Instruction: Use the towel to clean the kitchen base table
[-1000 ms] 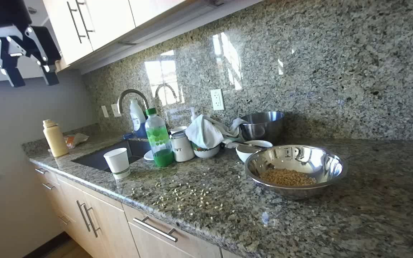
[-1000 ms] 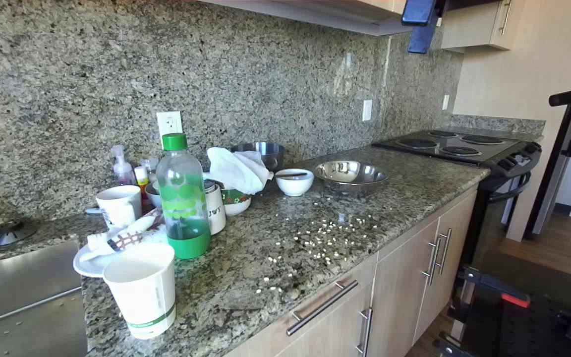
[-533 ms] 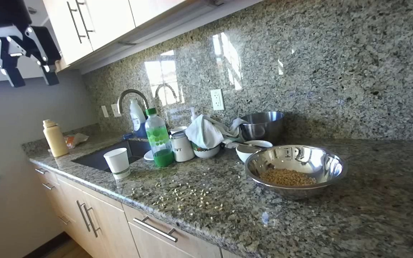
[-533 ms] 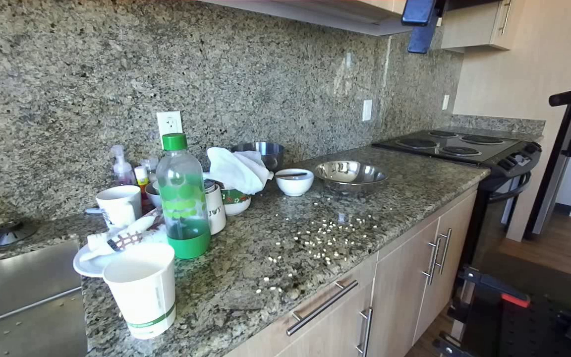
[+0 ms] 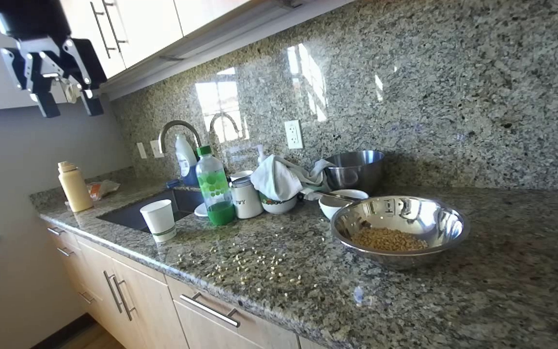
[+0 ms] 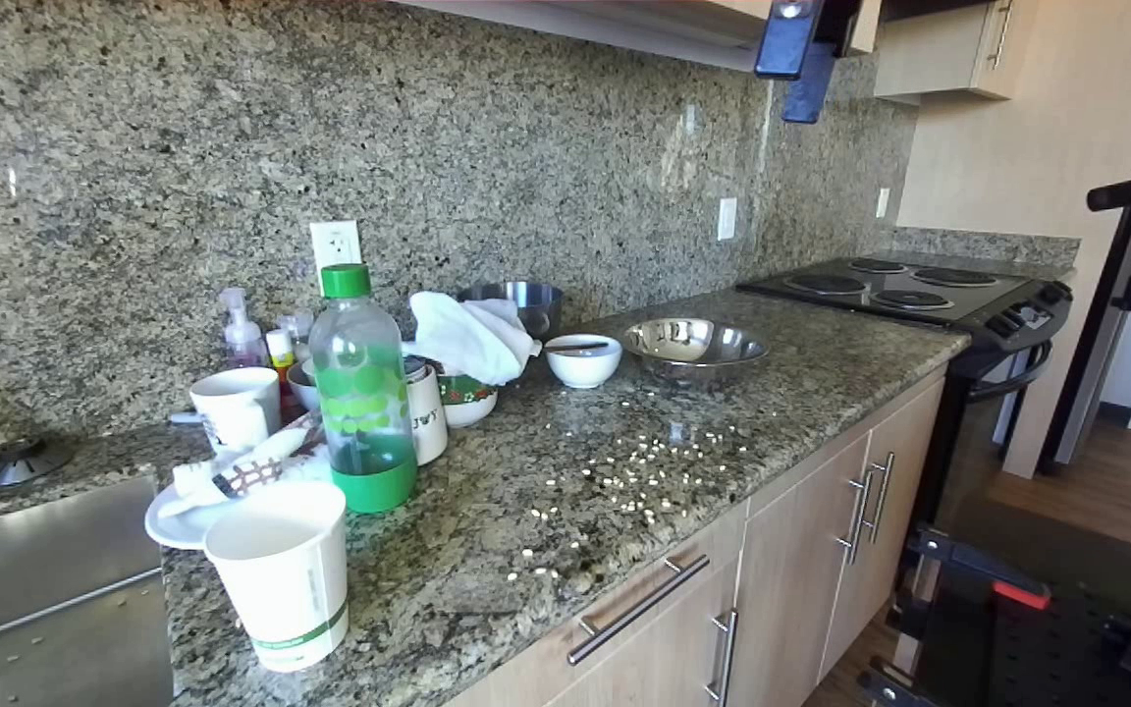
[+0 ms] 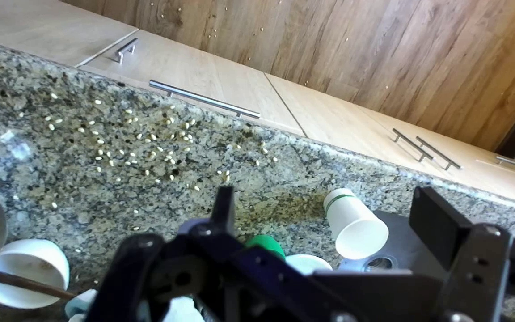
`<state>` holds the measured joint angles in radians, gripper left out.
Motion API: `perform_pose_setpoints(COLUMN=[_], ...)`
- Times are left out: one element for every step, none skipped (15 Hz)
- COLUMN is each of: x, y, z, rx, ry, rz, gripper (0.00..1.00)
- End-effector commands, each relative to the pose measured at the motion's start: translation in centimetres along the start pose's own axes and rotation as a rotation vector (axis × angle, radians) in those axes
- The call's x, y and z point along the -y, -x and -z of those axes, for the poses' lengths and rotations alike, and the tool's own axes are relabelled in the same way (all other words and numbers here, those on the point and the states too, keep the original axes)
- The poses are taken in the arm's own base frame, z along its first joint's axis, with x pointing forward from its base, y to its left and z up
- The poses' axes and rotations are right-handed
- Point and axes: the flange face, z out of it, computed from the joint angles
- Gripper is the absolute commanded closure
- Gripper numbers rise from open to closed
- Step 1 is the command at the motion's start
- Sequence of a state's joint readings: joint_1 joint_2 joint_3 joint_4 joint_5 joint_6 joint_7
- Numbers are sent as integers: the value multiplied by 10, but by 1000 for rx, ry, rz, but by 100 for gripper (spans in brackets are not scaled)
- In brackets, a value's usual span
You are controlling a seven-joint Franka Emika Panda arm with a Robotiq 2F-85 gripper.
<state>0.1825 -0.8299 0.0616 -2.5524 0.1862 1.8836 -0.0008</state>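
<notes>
Hanging high in exterior view: gripper (image 5: 70,107), fingers (image 5: 47,104) parted. Towel (image 5: 276,178) bunched over flowered bowl (image 5: 279,207), near dark steel pot (image 5: 354,173). Pale grains (image 5: 245,266) scattered on granite countertop (image 5: 516,291); tan grain (image 5: 389,239) heaped in shiny bowl (image 5: 431,219).

In exterior view: white bowl (image 6: 583,369) with utensil (image 6: 575,346) resting in it, between towel and shiny bowl. Green-capped bottle (image 6: 364,393) upright behind paper cup (image 6: 296,599).

Wrist view: fingers wide apart above countertop, paper cup visible in gap between them. Pale specks (image 7: 162,16) on wooden floor (image 7: 418,67).

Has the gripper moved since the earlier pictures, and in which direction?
Yes. In an exterior view, the gripper has shifted rightward across the picture, appearing closer to the upper cabinet handles.
</notes>
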Motion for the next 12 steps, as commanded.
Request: perform_pose_setpoints(x=[-35,-46,-56,-66,-76,-84,-92,-99,-106,-112,-119,-126], y=[-46,-60,-73,-86,-99,-112,-125,-136,-149,-161,-171,-184], z=[-8,-14,-20,-28,-35,-45,-54,-62,-72,-82,-89,-99], rx=[16,20,27,32,42,48,56,63,69,72,76,79], ry=[1,-1,-7,-15,-20,-20,-21,-19,-17,-18,-12,-7], rz=[3,1,2,-1,-2,-1,-4,-7,-11,-18,-21,-29], gripper=[0,0,0,0,0,0,0,0,0,0,0,0])
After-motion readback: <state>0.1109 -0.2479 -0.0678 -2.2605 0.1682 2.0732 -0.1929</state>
